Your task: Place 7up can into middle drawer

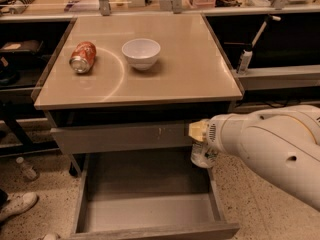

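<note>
The 7up can (202, 156), silvery with green print, hangs upright in my gripper (199, 143), which is shut on its upper part; one yellowish finger (197, 130) shows above the can. The can is in the air over the right rear corner of the open middle drawer (150, 213), just in front of the closed grey drawer front (120, 137) with pale scratch marks. My white arm (270, 149) comes in from the right and hides the rest of the gripper.
On the tan tabletop (190, 69) lie an orange-red can (83, 57) on its side and a white bowl (141, 52). A shoe (15, 206) and a small bottle (26, 168) are on the floor at the left. Shelving stands to the right (280, 74).
</note>
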Robot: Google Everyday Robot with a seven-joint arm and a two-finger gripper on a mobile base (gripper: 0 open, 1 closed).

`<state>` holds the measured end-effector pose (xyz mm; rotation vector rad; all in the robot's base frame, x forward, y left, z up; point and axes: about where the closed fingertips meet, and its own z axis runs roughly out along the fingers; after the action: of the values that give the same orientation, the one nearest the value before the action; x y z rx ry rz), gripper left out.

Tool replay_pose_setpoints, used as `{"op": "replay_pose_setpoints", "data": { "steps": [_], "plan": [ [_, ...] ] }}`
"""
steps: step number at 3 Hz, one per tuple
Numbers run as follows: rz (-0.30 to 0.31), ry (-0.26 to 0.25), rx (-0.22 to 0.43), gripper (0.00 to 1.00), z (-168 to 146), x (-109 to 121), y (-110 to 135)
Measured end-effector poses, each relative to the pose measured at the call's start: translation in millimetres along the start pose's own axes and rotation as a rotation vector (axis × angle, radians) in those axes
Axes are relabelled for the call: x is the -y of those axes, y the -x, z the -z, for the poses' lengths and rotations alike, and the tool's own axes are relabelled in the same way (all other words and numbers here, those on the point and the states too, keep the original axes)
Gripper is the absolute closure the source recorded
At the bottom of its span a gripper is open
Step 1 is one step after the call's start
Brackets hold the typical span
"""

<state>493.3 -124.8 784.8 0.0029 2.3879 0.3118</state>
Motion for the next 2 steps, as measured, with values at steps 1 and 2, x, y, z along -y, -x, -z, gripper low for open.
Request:
{"op": "replay_pose_setpoints", "data": {
  "steps": [1, 2],
  "plan": [
    [0.000, 0.000, 0.000, 1.00, 0, 0, 0],
    [-0.004, 0.003, -0.011, 1.00, -15, -2, -13]
  ]
}}
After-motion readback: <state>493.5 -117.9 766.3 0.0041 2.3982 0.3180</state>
